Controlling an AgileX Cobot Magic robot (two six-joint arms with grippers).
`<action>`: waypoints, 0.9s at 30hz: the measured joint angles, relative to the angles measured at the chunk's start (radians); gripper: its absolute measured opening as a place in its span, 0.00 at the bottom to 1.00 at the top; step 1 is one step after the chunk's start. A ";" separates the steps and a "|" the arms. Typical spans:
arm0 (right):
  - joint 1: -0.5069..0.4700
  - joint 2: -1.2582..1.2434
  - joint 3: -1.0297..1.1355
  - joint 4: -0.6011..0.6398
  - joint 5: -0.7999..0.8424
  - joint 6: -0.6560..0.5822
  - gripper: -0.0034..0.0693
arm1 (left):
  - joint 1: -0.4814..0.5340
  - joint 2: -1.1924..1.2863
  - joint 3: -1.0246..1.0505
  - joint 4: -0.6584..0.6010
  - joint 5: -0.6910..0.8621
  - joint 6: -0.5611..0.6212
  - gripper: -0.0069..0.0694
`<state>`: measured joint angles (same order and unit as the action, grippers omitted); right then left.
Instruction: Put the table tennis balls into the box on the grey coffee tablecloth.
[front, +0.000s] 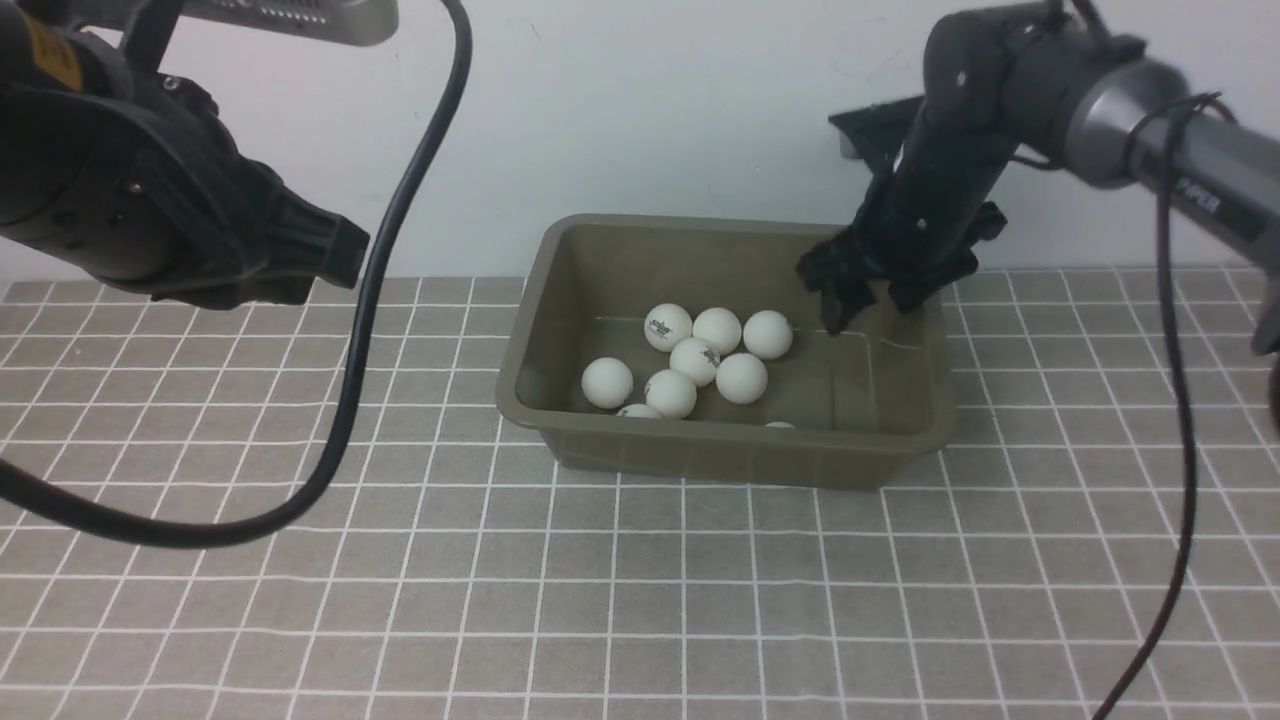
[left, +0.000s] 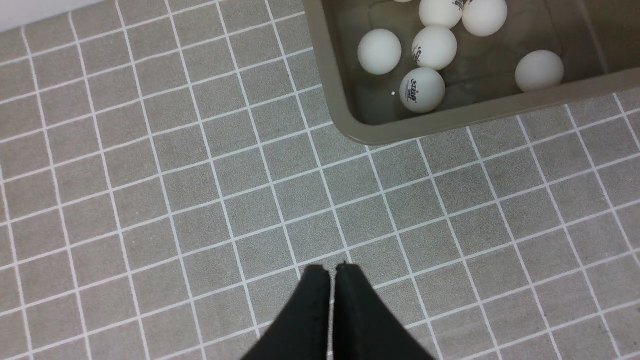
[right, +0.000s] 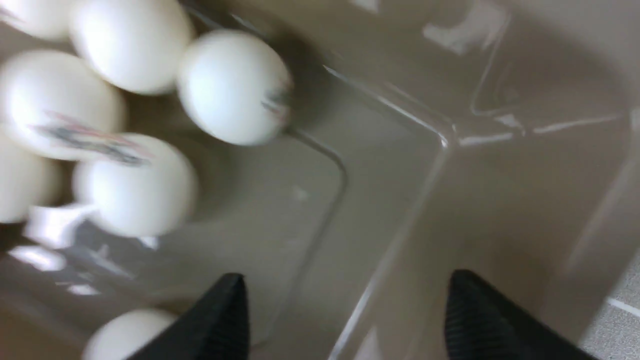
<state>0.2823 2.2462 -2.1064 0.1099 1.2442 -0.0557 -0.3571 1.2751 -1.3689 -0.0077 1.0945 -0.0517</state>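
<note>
We see the small matte white table tennis balls (front: 695, 360) inside the olive-brown rectangular plastic tub (front: 720, 455), mid-frame on the grey-brown gridded cloth (front: 640, 600). Right gripper (front: 868, 310) gapes empty over the tub; left gripper (front: 345, 250), upper left, is closed.

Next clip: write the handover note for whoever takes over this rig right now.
Left gripper: shut, empty, above the tablecloth near the box.
Right gripper: open, empty, over the box's far right end.
Table tennis balls: nine in the box, two half hidden by its near wall; none seen on the cloth.
Left to do: probably only lifting that open gripper clear.
</note>
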 joint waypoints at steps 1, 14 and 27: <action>0.000 -0.018 0.000 0.014 0.000 -0.004 0.63 | 0.000 0.000 0.000 -0.003 -0.001 -0.001 0.08; -0.004 -0.919 0.239 0.012 -0.022 0.085 0.03 | 0.000 -0.159 0.005 -0.013 -0.041 0.000 0.08; -0.004 -2.066 1.472 -0.054 -0.875 0.142 0.03 | 0.000 -0.242 0.005 -0.104 -0.089 0.052 0.08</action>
<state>0.2786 0.1797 -0.6342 0.0558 0.3697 0.0860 -0.3571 1.0334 -1.3636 -0.1120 1.0060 0.0000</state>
